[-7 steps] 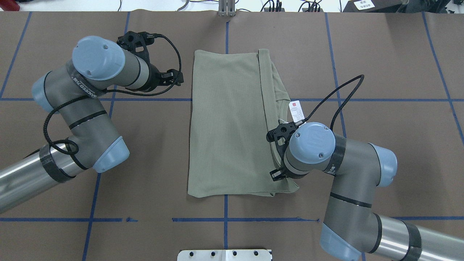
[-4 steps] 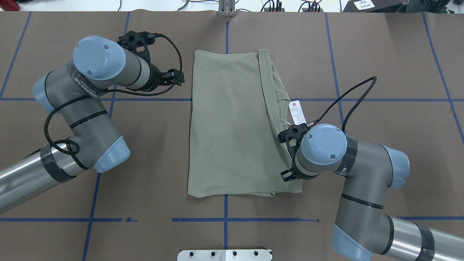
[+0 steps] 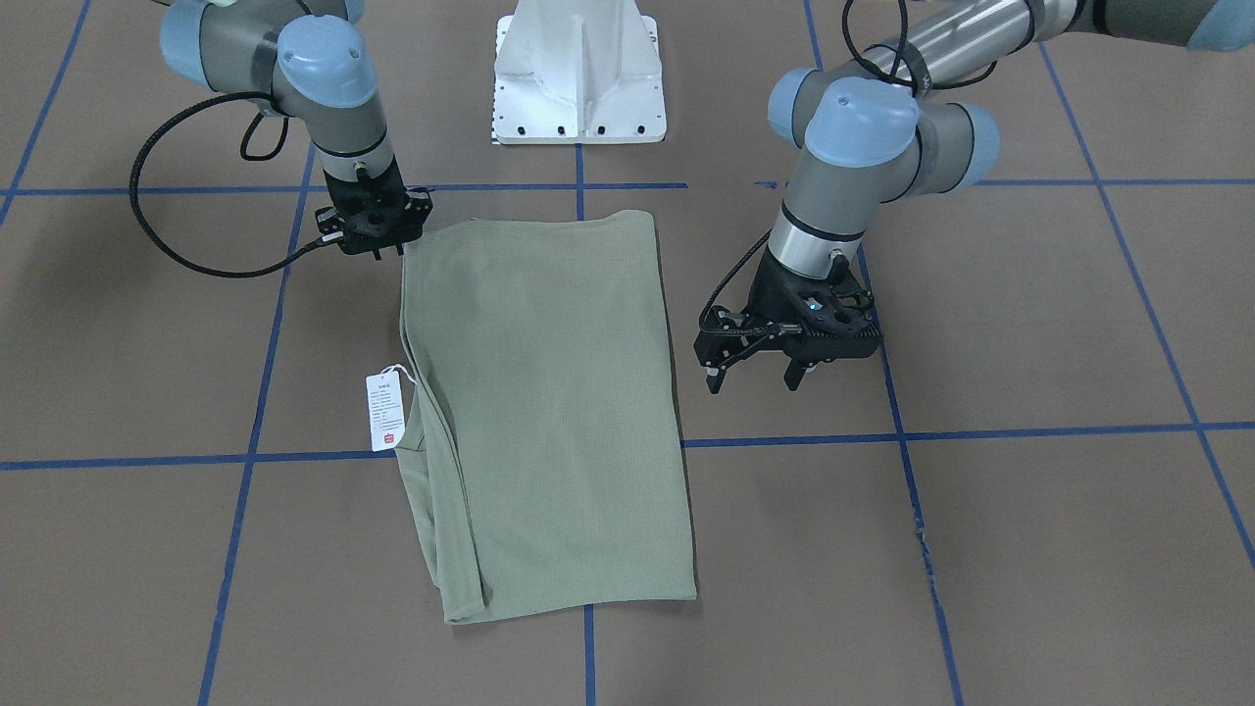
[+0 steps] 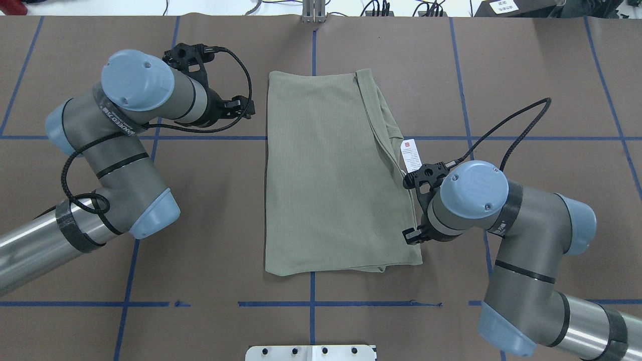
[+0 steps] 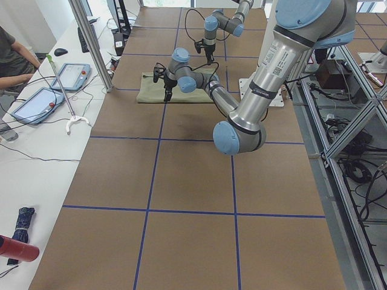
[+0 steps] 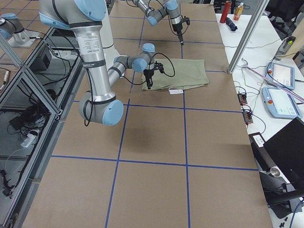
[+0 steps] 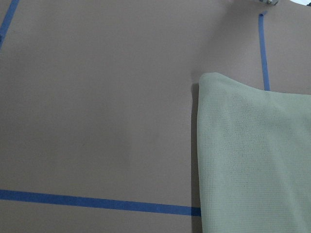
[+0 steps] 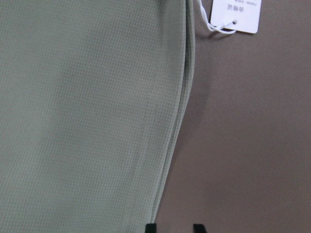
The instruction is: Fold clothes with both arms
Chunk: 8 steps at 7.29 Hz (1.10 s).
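Table (image 4: 526, 75): brown, blue-taped.
Shirt (image 4: 326, 175): lay flat at table centre, folded lengthwise. Judged light, soft and limp; you would pinch 2 layered corners.
Left hand (image 3: 751, 378): spread, empty, beside the shirt.
Right hand (image 8: 173, 228): fingertips apart, pinching nothing, at the layered edge.
Hang tag (image 4: 411, 153): loose beside that edge.

Nothing legible anywhere.
Small print on white hang tag (image 8: 234, 10) and lettering on left arm (image 4: 114, 143): too blurred to read.

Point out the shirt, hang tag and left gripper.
shirt (image 4: 321, 175), overhead view, middle of the top layer.
hang tag (image 3: 386, 412), front-facing view, centre of the white card.
left gripper (image 3: 752, 384), front-facing view, midway between its fingertips.
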Motion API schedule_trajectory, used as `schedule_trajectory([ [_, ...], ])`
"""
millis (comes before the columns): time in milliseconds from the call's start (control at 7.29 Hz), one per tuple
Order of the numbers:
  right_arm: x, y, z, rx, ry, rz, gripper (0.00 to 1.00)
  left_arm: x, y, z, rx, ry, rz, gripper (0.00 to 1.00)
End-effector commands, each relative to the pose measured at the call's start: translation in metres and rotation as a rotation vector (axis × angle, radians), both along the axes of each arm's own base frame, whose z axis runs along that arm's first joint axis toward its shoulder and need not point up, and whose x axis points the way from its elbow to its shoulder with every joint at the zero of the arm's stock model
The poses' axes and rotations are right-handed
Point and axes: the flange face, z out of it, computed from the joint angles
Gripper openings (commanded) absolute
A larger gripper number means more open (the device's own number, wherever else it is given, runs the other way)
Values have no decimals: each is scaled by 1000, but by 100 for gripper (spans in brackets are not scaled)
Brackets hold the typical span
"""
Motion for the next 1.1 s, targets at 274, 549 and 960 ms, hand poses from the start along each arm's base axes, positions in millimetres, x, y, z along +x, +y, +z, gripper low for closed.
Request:
schedule_trajectory([
  [274, -12, -66, -50, 39, -49, 78, 100, -5, 3, -7, 44, 47, -3, 100],
  [549, -31, -133, -24, 95, -58, 91, 100, -6, 3, -12, 60, 53, -16, 100],
  [960, -54, -182, -2, 113, -17, 66, 100, -6, 2, -17, 66, 57, -16, 100],
])
